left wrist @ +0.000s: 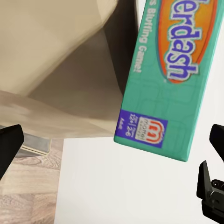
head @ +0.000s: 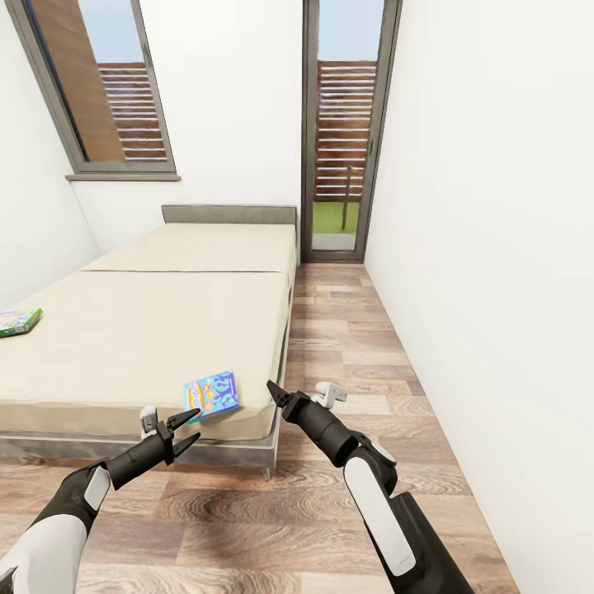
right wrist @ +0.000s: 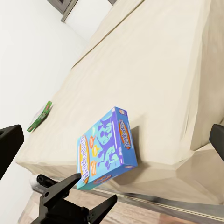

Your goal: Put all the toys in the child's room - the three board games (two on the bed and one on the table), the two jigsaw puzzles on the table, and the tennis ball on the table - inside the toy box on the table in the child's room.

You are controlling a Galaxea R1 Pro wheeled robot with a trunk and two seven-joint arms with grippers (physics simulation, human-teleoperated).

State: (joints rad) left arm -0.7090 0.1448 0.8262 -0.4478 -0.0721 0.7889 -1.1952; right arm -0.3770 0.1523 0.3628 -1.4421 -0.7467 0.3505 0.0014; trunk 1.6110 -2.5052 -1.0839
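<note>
The blue board game (head: 212,394) lay flat at the near corner of the bed (head: 148,330), its edge at the mattress rim. A green board game (head: 20,321) sat well apart from it at the bed's far left side. I had my left gripper (head: 188,429) just beside the blue box, fingers spread and holding nothing. My right gripper (head: 276,393) hovered near the bed's corner over the wood floor (head: 346,346), fingers also apart.

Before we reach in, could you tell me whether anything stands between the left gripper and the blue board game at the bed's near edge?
Nothing visible does: the open left gripper hangs just in front of the blue board game, which lies flat on the bed.
</note>
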